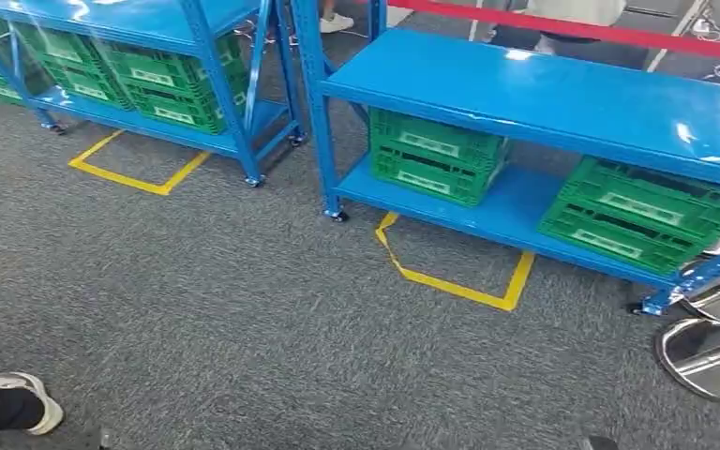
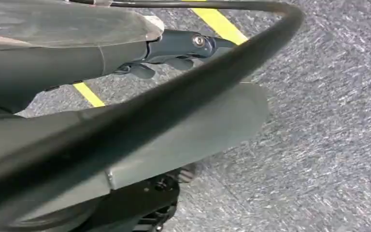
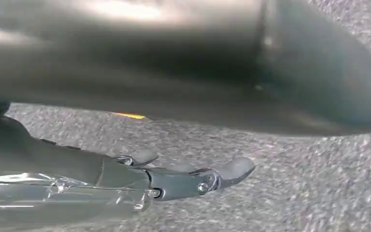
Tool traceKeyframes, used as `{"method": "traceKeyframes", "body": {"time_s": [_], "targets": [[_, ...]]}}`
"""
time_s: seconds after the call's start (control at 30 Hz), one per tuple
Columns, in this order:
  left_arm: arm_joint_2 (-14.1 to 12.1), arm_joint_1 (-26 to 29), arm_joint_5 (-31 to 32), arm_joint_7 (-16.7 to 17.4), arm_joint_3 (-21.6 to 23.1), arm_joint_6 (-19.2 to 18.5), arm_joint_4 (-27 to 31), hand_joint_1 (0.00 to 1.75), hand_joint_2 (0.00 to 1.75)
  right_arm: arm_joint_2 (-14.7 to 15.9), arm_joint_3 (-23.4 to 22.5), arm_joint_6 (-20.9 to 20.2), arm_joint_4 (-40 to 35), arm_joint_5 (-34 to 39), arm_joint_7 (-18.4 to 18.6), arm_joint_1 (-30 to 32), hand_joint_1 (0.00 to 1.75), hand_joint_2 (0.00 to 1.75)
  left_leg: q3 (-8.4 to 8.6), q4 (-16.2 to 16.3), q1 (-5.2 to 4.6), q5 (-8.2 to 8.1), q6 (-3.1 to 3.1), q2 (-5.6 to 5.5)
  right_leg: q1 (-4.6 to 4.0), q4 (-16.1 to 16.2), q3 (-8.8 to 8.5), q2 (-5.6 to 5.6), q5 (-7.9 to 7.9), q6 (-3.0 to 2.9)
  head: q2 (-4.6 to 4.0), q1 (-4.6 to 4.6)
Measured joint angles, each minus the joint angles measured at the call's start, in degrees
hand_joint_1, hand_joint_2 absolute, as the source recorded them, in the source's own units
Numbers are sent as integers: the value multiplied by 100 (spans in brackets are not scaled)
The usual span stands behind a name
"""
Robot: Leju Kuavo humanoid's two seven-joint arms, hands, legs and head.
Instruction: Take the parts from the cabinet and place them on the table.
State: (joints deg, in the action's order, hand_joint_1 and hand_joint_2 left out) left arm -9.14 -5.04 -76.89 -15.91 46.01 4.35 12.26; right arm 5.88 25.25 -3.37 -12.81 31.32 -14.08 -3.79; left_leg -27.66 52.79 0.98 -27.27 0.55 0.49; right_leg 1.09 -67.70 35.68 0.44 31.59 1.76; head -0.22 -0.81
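You had both the left robot hand (image 2: 174, 53) and right robot hand (image 3: 183, 179) hanging empty, fingers loosely extended, so squaring up to the green crates (image 1: 436, 155) on the cabinet's (image 1: 562, 98) lower shelf looked wise.

the left blue rack (image 1: 131, 23) is cut off by the top and left edges, its green crates (image 1: 164, 80) veiled by glare. a person's shoe (image 1: 28, 398) is clipped at the left edge. both wrist views are blurred; the right hand (image 3: 174, 181) shows fingers only partly.
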Motion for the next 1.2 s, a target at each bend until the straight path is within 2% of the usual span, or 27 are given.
{"method": "traceKeyframes", "body": {"time_s": [0.03, 0.07, 0.1, 0.13, 0.2, 0.27, 0.3, 0.37, 0.4, 0.43, 0.47, 0.5, 0.57, 0.6, 0.67, 0.73, 0.77, 0.8, 0.83, 0.9, 0.93, 0.97, 1.0, 1.07, 1.1, 1.13, 1.2], "targets": [[13, -1, 0, 0, -2, 2, 2, 0, 0, 0, 2, 15, 0, -13, 0, -4, 0, 0, 72, 9, 20, -54, -33, 0, 16, 573, -228, -16, -353, 20, 0, -22], [15, -1, 0, 0, -2, 4, 0, 0, 0, 0, 4, 22, 2, -17, 0, -5, 0, 0, 125, 20, 27, -113, -77, 1, 35, 1089, -418, -40, -561, 37, 0, -50], [2, -12, 0, 0, -2, 13, 0, 0, 0, -2, 20, 24, 15, -26, 0, -3, 0, 0, 134, 25, 0, -145, -124, -1, -27, 1106, -470, -31, -423, 30, -2, -105], [2, -29, 0, 0, -2, 11, 0, 0, 0, -2, 28, 24, 15, -33, -2, -16, 0, 0, 122, 61, -4, -166, -157, -9, 1, 1129, -539, -16, -433, -71, 0, -114], [4, -34, 0, 0, 0, 13, 0, 0, 0, -2, 44, 24, 15, -33, 0, -16, 0, 0, 129, 30, 4, -153, -183, -3, -51, 1119, -504, -5, -416, -137, 0, -13], [7, -35, -2, 0, 0, 13, 0, 0, 0, -2, 48, 24, 15, -33, 9, -10, 0, 0, 158, 74, 26, -245, -252, -10, -17, 1175, -578, -1, -414, -224, 0, -11], [9, -39, 0, 0, 0, 13, 0, 0, 0, -2, 48, 28, 15, -33, 4, -18, 0, 0, 46, 321, 21, -360, -266, -11, -18, 1188, -602, 0, -402, -243, 0, 43], [4, -64, 0, 0, 0, 13, 0, 0, 0, -2, 50, 31, 15, -31, 4, -36, 0, 0, -548, 1312, 10, -709, -274, -12, -27, 1188, -610, -5, -375, -294, 0, 153], [4, -58, -2, 0, 0, 13, 0, 0, 0, -2, 52, 31, 15, -31, 7, -35, 0, 0, -858, 1770, 10, -800, -272, -12, -39, 1188, -623, -6, -356, -315, 0, 175], [7, -37, -2, 0, 0, 13, 0, 0, 0, -2, 57, 33, 17, -31, 9, -33, 0, 0, -1079, 2017, 10, -774, -264, -12, -51, 1188, -643, -2, -334, -341, 0, 188], [9, -21, -2, 0, 0, 15, 0, 0, 0, -2, 59, 33, 17, -31, 11, -26, 0, 0, -1153, 1990, 9, -632, -246, -12, -59, 1188, -675, 11, -309, -347, 0, 206], [11, -9, -6, 0, 0, 15, 0, 0, 0, -2, 63, 33, 17, -28, 13, -25, 0, 0, -1116, 1742, 3, -390, -218, -12, -68, 1188, -714, 31, -283, -345, 0, 223], [4, -8, -9, 0, 0, 20, 0, 0, 0, -2, 76, 33, 20, -22, 13, -25, 0, 0, -772, 764, -38, 273, -120, -16, -79, 1190, -812, 53, -221, -328, 0, 262], [-15, -12, -9, 0, 0, 22, 0, 0, 0, -2, 79, 33, 20, -22, 13, -24, 0, 0, -645, 402, -78, 356, -59, -20, -72, 1199, -747, 51, -191, -317, 0, 282], [-20, -52, -7, 0, 0, 31, 0, 0, 0, -2, 90, 33, 22, -22, 13, -38, 0, 0, -560, 264, -89, 236, -91, -20, -90, 1211, -761, 59, -146, -245, 0, 280], [-20, -38, -11, 0, 0, 31, 0, 0, 0, -2, 94, 33, 22, -20, 7, -45, 0, 0, -533, 232, -108, 211, -56, -37, -76, 1272, -813, 47, -128, -187, 0, 262], [-11, -32, -17, 2, 0, 31, 0, 0, 0, -2, 98, 35, 20, -20, 7, -49, 0, 0, -443, 135, -52, 226, -48, -28, -113, 1311, -881, 50, -94, -143, 0, 260], [-9, -17, -20, 2, 0, 31, 0, 0, 0, -4, 107, 35, 20, -22, 2, -41, 0, 0, -372, 70, -26, 233, -39, -25, -80, 1153, -879, 22, -17, -120, 0, 238], [-9, -15, -26, 7, 0, 37, 0, 0, 0, -4, 114, 37, 20, -20, 0, -47, 0, 0, -342, 53, -27, 209, -3, -17, -85, 792, -690, 13, 175, -98, 0, 201], [-13, -25, -33, 15, 0, 39, 0, 0, 0, -2, 140, 50, 22, -20, -2, -58, 0, 0, -298, 54, -30, 170, 16, -9, -73, -210, -130, 10, 573, -71, 0, 121], [-13, -26, -33, 20, 0, 46, 0, 0, 0, -2, 151, 48, 22, -17, -2, -52, 0, 0, -271, 54, -30, 137, 21, -8, -68, -547, 83, 9, 634, -59, 0, 107], [-13, -20, -35, 24, 0, 46, 0, 0, 0, -2, 157, 48, 22, -15, -2, -38, 0, 0, -227, 56, -29, 109, 20, -11, -55, -592, 155, 7, 548, -52, 0, 72], [-11, -6, -35, 26, 0, 46, 0, 0, 0, -2, 160, 48, 22, -15, -2, -14, 0, 0, -175, 56, -25, 75, 12, -19, -43, -363, 97, 3, 319, -48, 0, 36], [-2, 9, -35, 37, 0, 46, 0, 0, 0, -2, 164, 48, 22, -15, -4, -21, 0, 0, -45, 59, -11, -2, -33, -21, -33, 623, -290, -13, -322, -49, 0, -28], [-4, 12, -35, 37, 0, 46, -2, 0, 0, -2, 166, 46, 24, -15, -9, -23, 0, 0, -18, 59, -18, -46, -74, -19, -31, 1061, -447, -33, -496, -63, 0, -61], [-7, -8, -37, 37, 0, 52, -2, 0, 0, -2, 179, 41, 24, -13, -13, -28, 0, 0, -8, 100, -56, -103, -115, -24, -70, 1166, -504, -29, -414, -100, 0, -94], [-13, -36, -39, 37, 0, 52, 0, 0, 0, -2, 197, 28, 24, -13, -22, -34, 0, 0, 4, 69, -47, -112, -153, -19, -77, 1148, -498, -14, -396, -194, 0, -19]]}}
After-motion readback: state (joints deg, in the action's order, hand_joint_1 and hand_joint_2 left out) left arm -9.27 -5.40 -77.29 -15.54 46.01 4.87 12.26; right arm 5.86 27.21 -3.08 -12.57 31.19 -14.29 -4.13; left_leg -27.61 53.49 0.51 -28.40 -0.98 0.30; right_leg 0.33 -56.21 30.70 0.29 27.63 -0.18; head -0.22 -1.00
